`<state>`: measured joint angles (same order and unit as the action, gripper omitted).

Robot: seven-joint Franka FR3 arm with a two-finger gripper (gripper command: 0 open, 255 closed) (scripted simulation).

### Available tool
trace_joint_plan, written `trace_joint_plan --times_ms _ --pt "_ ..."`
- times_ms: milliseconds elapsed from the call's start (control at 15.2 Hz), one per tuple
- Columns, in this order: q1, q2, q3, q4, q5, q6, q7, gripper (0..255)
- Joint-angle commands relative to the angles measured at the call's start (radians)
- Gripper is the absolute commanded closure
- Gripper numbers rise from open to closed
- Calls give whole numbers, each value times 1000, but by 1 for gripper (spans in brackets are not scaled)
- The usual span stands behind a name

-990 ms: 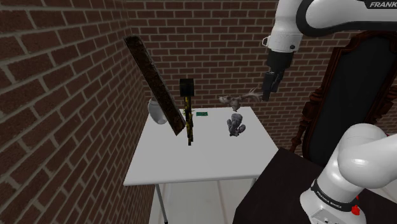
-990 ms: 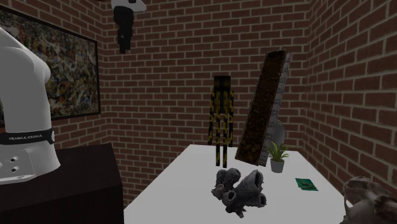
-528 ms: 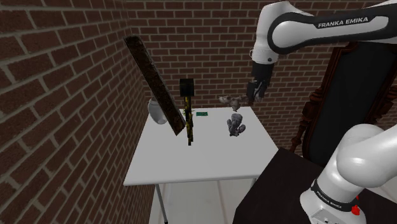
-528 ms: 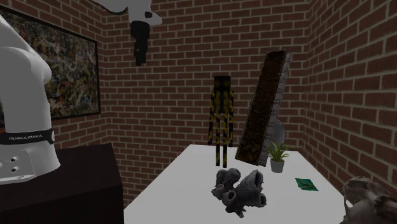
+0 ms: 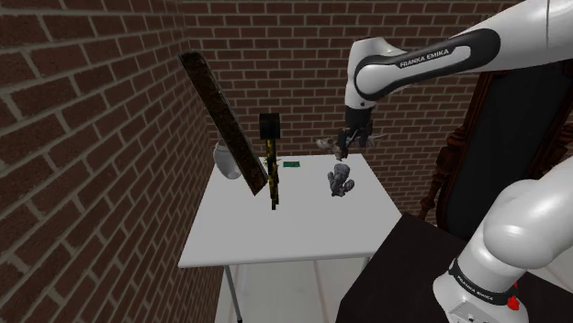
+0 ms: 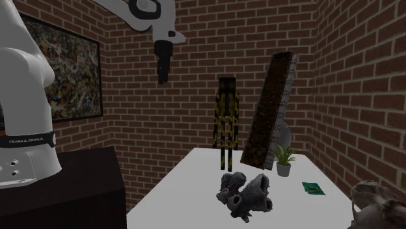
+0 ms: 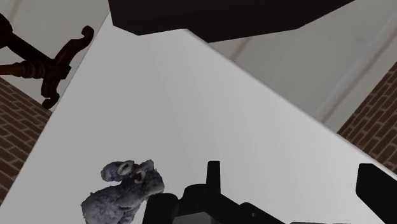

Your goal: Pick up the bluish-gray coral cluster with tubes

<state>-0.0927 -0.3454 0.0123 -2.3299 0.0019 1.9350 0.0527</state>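
Light in the shoulder view is dim and even: the flat white desk [image 5: 294, 229] is the brightest surface, the red-brown brick walls [image 5: 83, 138] dull. The second exterior view is darker, its desk grey. In the wrist view the desk shades smoothly, and the bluish-grey lumpy coral cluster with tubes [image 7: 124, 191] is paler on top

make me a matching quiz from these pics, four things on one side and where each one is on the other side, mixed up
Things
1 coral cluster
2 potted plant
3 black-and-yellow figure
4 pincer

Places
a up in the air above the table, open
b beside the foot of the leaning plank
c lying on the white table, apart from the other things
d standing upright on thin legs

Pairs: 1-c, 2-b, 3-d, 4-a
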Motion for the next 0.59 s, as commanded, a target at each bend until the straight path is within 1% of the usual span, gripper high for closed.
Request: trace_joint_plan --times_ms 0,528 --pt "-14 67 -9 20 -8 41 13 0" --pt "-61 351 -47 145 -30 171 65 0"
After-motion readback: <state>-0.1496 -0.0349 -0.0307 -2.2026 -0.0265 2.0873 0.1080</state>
